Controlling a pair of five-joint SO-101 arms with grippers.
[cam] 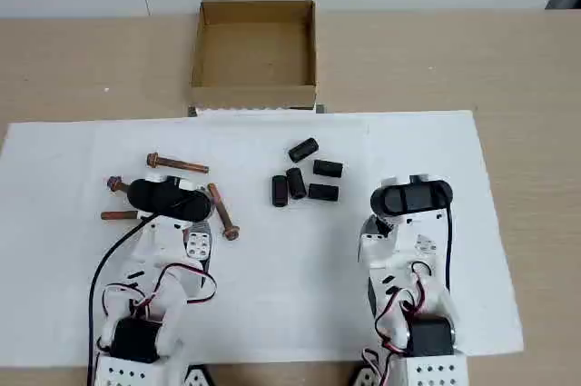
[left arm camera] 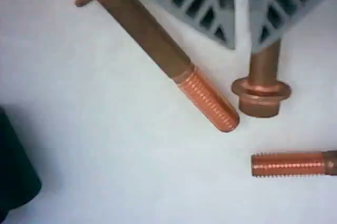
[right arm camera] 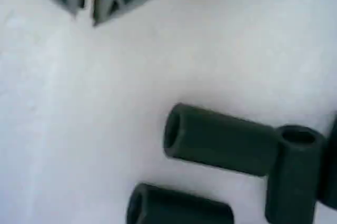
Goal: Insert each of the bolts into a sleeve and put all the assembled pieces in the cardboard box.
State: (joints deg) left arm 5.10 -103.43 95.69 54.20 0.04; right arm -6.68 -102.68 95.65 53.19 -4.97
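Observation:
Several copper bolts lie on the left of the white sheet [cam: 263,286]: one [cam: 177,164] farthest back, one [cam: 222,211] to its right. My left gripper [cam: 163,197] hovers over them. In its wrist view the left gripper [left arm camera: 242,47] is shut with nothing in it, its tips just over the shaft of a flanged bolt [left arm camera: 261,95]; a long bolt [left arm camera: 152,45] lies beside. Several black sleeves [cam: 303,149] [cam: 322,192] cluster at the centre. My right gripper [cam: 410,197] is to their right and shut [right arm camera: 84,17], clear of the sleeves [right arm camera: 218,139].
The open cardboard box [cam: 257,94] stands at the back centre, just past the sheet's far edge. A third bolt's threaded end [left arm camera: 289,163] lies near the flanged one. Bare sheet lies between the two arms.

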